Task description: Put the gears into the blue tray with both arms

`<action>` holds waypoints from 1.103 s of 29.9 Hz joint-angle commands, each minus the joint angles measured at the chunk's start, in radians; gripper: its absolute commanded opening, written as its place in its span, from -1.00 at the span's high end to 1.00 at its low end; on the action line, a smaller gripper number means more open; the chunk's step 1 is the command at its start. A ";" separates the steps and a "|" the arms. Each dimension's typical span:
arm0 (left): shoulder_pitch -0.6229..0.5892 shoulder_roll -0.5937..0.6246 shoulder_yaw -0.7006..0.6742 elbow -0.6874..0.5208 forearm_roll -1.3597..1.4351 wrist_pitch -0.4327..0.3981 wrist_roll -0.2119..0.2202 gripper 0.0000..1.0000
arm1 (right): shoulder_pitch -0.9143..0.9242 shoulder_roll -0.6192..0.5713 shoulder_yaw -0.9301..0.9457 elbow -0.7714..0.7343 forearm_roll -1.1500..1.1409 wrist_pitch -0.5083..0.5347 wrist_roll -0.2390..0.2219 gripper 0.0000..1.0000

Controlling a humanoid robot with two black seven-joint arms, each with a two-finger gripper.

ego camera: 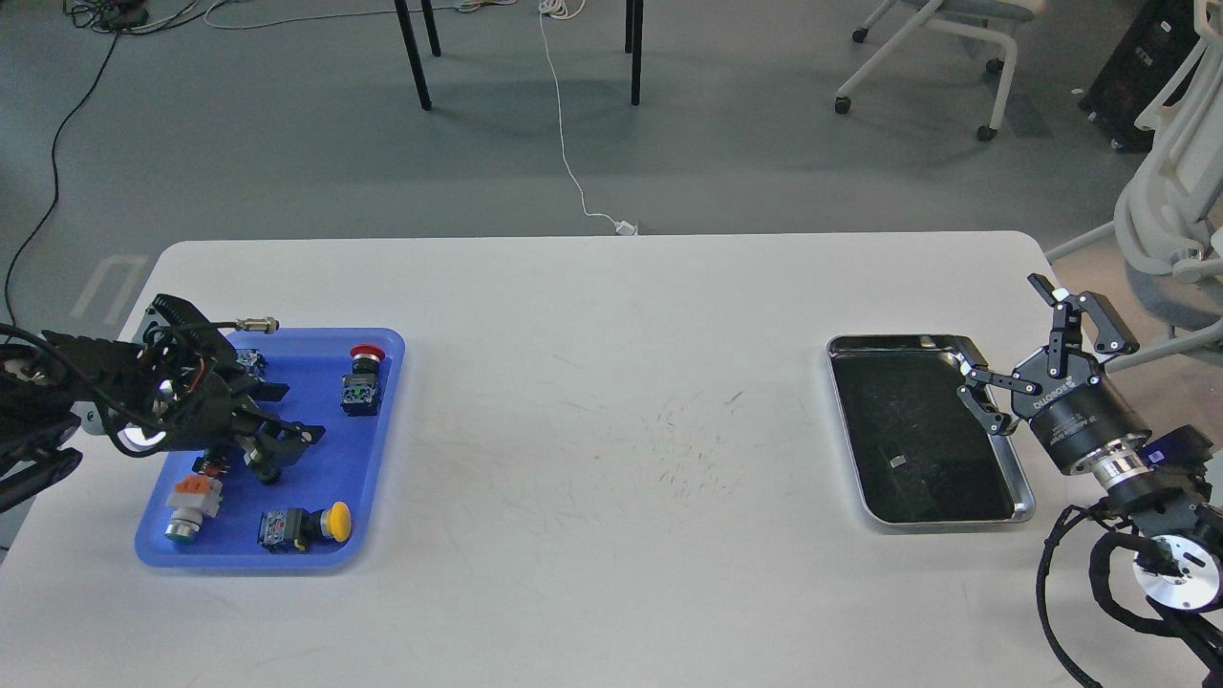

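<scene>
The blue tray (pixel 330 535) lies at the table's left. My left gripper (pixel 302 413) hangs low over its middle, open, its two fingers spread toward the right with nothing between them. One small black gear (pixel 266 470) lies on the tray floor just below the lower finger, partly covered by it. My right gripper (pixel 1003 330) stands open at the far right, beside the right rim of the silver tray, and holds nothing.
Several push-button switches lie in the blue tray: a red-capped one (pixel 363 380), a yellow-capped one (pixel 304 526), an orange and white one (pixel 186 502). The silver metal tray (pixel 1024 497) has a dark inside with one small pale fleck. Office chairs stand beyond the table's right end.
</scene>
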 commanded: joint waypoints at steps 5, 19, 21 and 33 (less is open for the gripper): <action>-0.017 0.000 -0.242 -0.130 -0.483 -0.024 0.000 -0.72 | 0.007 0.000 0.002 0.001 0.000 0.000 0.000 -0.94; 0.489 -0.279 -0.803 -0.235 -1.317 -0.023 0.000 -0.96 | 0.015 0.000 -0.003 0.026 0.002 -0.070 0.000 -0.98; 0.529 -0.324 -0.866 -0.230 -1.330 -0.030 0.000 -0.96 | 0.014 0.000 -0.004 0.028 0.002 -0.076 0.000 -0.98; 0.635 -0.431 -0.996 -0.205 -1.333 -0.098 0.103 -0.96 | 0.011 0.014 0.034 0.037 0.003 -0.078 0.000 -0.98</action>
